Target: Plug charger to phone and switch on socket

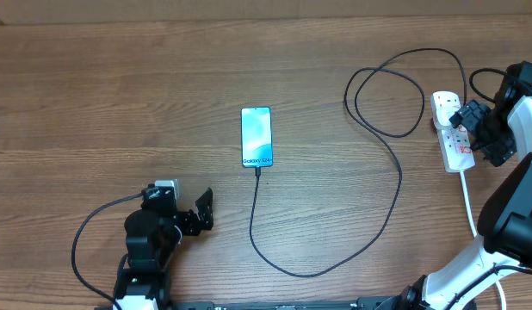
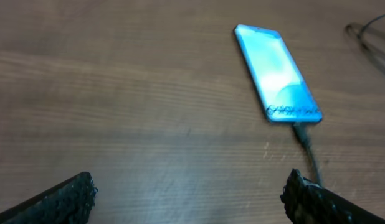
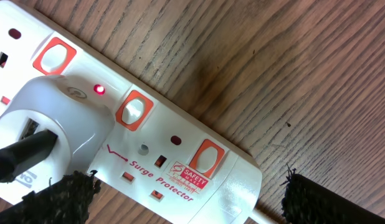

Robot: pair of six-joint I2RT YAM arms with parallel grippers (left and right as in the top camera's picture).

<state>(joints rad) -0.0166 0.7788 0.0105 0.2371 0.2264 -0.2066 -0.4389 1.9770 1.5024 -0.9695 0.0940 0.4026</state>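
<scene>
The desk (image 1: 120,103) lies bare but for the task's things. The charger (image 1: 395,181) loops slack from the socket (image 1: 458,155) at the right edge to the phone (image 1: 256,136) mid-desk, so nothing tugs. Its tip meets the phone's near end, and the screen glows. The right gripper (image 3: 189,186) hangs wide over the switches. The left gripper (image 2: 189,190), wide and empty, sits short of the phone. A red light (image 3: 99,89) by the white adapter (image 3: 55,130) suggests power is on.

Glossy white plastic socket (image 3: 237,176) beneath right tool (image 3: 191,198); matt grained wood bench (image 1: 120,86); smooth glassy phone (image 2: 276,71) ahead of left tool (image 2: 189,194).
</scene>
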